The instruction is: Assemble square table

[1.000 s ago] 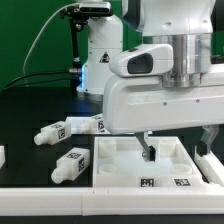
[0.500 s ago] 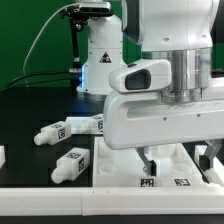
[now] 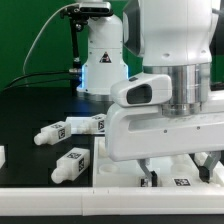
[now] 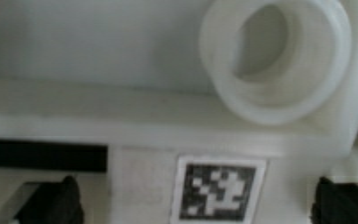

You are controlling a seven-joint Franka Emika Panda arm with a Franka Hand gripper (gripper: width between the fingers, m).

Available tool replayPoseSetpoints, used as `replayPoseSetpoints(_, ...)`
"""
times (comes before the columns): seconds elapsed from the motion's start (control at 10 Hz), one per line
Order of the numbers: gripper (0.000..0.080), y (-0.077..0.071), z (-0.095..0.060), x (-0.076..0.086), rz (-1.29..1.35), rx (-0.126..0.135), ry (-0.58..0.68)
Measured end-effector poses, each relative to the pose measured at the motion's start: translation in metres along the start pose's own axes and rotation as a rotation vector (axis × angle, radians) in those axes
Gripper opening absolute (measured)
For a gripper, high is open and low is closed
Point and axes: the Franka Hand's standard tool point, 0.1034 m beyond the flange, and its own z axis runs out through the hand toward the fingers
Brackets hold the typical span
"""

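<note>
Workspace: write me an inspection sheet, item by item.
Surface: black table, with a white border strip along the front.
Job's things: square panel lying flat; far leg and near leg lying loose on the exterior view's left of it.
Clutter: white piece cut off by the frame edge, unidentified.
Grippers: gripper low at the panel's front rim, fingers open either side of a tag.
Cables: black cable arching behind the table.
Surroundings: green backdrop.
</note>
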Motion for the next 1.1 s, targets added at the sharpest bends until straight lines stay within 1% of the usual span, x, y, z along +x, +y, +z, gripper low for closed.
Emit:
replayPoseSetpoints(0.4, 0.065, -0.0065, 0.0002, 0.0002, -0.008, 0.002, 0.0)
replayPoseSetpoints(0.7, 0.065, -0.006, 0.0037, -0.0005, -0.008, 0.002, 0.003)
replayPoseSetpoints(1.0, 0.065, -0.0053, 0.0041, -0.0003, -0.01, 0.001, 0.011)
replayPoseSetpoints(1.1, 0.0605, -0.0047, 0.004, -0.0002, -0.009, 0.0, 0.011)
